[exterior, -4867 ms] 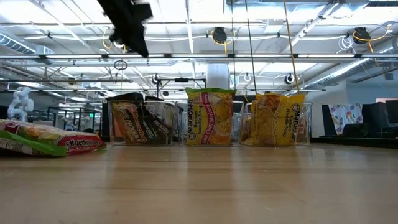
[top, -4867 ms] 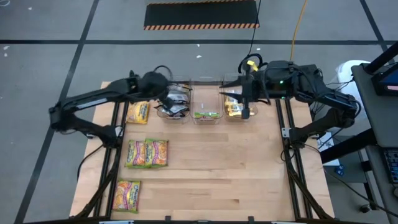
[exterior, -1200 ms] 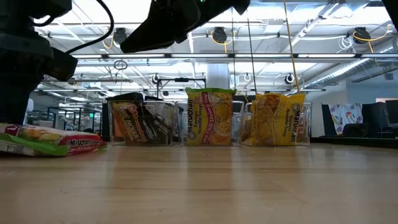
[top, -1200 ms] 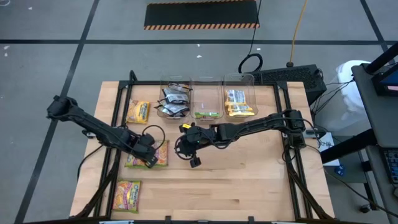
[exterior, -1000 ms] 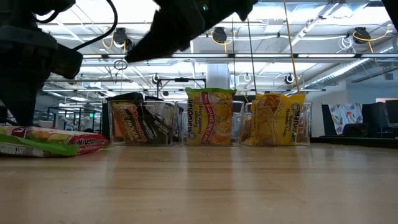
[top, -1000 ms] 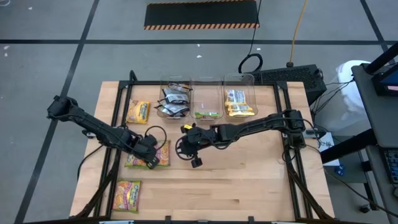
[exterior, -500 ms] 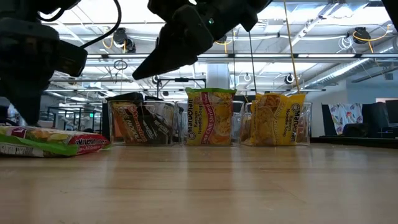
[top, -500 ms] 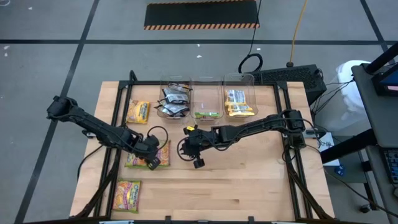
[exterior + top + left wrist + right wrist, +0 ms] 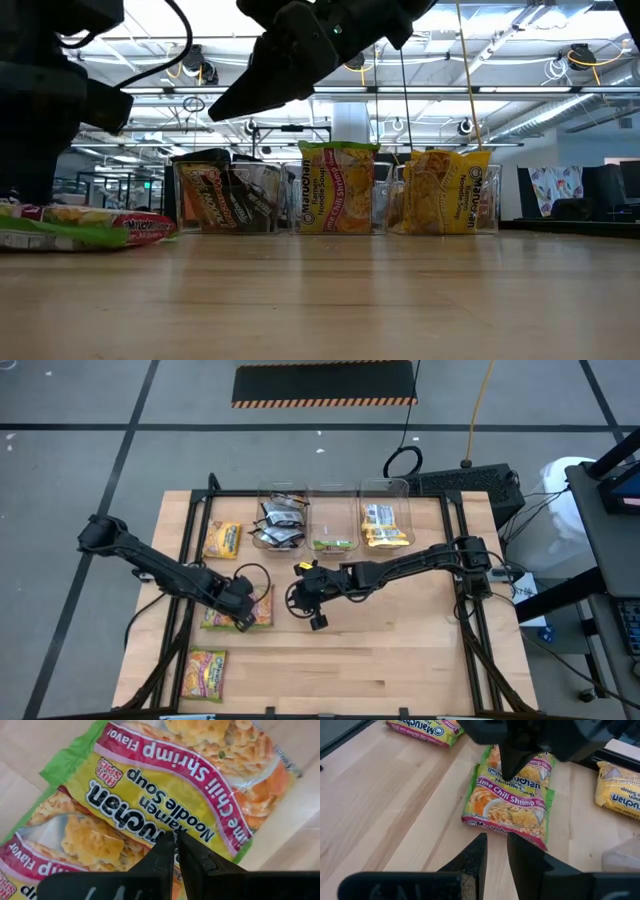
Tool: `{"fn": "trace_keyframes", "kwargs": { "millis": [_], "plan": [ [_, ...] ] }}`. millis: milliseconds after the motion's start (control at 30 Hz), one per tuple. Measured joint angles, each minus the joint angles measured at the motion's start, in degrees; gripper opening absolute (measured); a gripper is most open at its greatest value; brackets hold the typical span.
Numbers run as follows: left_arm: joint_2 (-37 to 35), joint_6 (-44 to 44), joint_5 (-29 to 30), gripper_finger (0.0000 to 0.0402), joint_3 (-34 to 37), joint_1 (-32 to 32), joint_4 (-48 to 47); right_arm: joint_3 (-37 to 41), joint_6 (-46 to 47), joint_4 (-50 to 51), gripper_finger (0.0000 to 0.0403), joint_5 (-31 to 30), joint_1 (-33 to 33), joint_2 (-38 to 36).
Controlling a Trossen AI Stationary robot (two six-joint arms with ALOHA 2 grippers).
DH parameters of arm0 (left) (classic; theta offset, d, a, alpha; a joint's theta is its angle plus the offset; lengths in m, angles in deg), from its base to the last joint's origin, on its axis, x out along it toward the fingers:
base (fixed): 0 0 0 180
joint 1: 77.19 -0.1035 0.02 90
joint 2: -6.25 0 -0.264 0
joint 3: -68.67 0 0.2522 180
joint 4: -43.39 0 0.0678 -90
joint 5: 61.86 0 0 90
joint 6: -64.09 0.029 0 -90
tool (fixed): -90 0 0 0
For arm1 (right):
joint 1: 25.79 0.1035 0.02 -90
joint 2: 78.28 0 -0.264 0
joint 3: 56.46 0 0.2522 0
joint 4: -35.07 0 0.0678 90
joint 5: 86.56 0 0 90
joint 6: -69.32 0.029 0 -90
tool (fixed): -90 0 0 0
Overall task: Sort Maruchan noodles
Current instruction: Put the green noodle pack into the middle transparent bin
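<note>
High view: the left arm reaches from the table's left edge, its left gripper down on the lime packet in front of the bins. Its fingers sit nearly closed, tips on the wrapper; a grasp cannot be confirmed. The right arm stretches low across the table, its right gripper just beside that packet, fingers slightly parted and empty.
</note>
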Motion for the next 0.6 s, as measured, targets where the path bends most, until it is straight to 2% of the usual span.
{"fn": "trace_keyframes", "kwargs": {
  "millis": [233,600],
  "plan": [
    [5.2,1.0,0.0,0.0028,0.0,0.0,2.0,0.0,0.0,0.0,0.0068,0.0,0.0,0.0],
    [5.8,3.4,0.9,0.0028,0.0,-0.5,7.8,0.0,1.0,0.0,0.0068,0.0,0.0,0.0]
  ]
}}
